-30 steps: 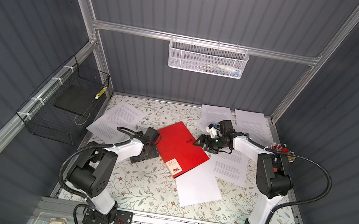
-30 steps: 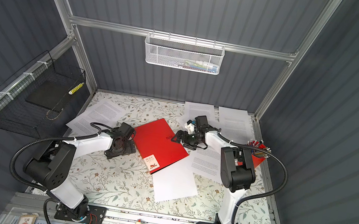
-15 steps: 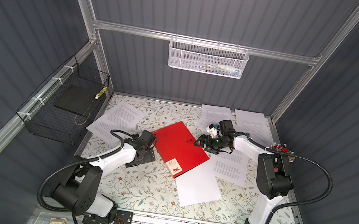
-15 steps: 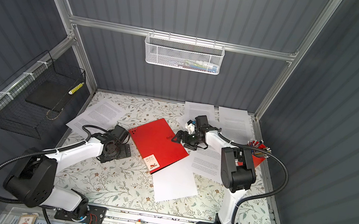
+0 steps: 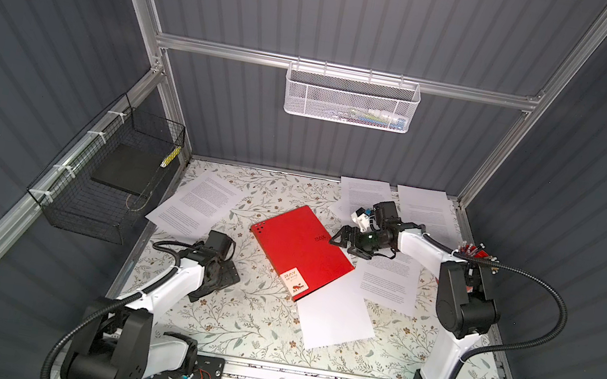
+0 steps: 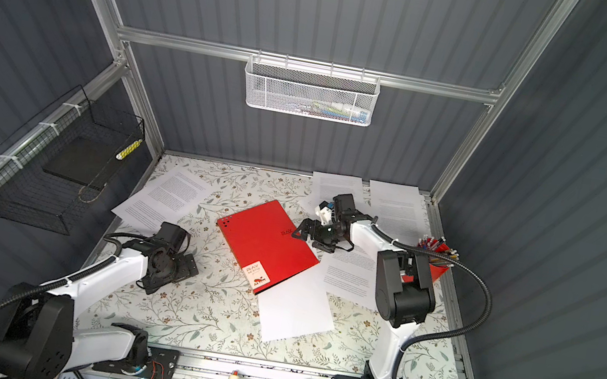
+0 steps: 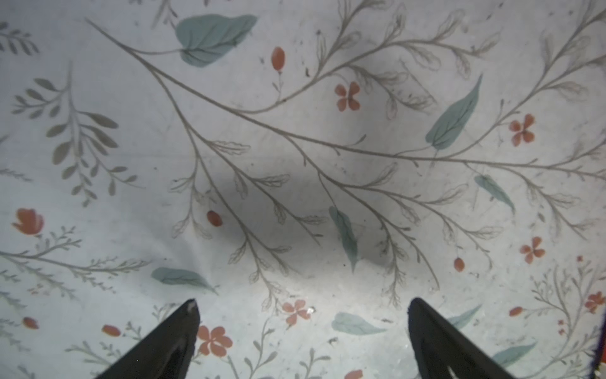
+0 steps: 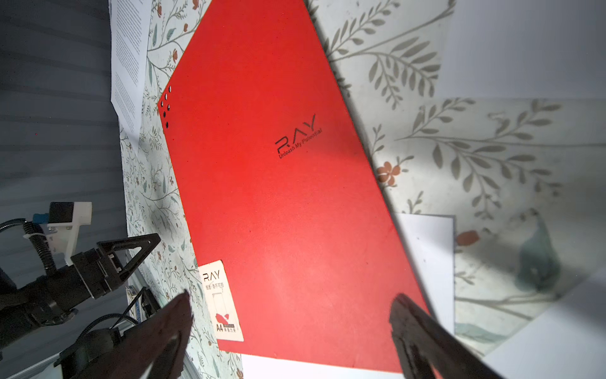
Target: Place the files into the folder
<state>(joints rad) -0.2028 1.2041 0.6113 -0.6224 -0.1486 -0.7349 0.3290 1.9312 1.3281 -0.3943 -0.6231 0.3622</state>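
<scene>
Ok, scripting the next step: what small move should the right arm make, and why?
Probably lower the right gripper to the flat red folder and pinch its cover edge: the folder lies closed, the jaws stand open there, and white printed sheets lie outside.

The red folder [image 8: 278,197] carries dark lettering on its cover: "RAY", with "Unleash My Potential" beneath it. Its white corner label [image 8: 220,300] reads "RAY" and "A4", plus small characters too fine to make out. The print on the files [image 5: 202,202] is too small to read.
</scene>
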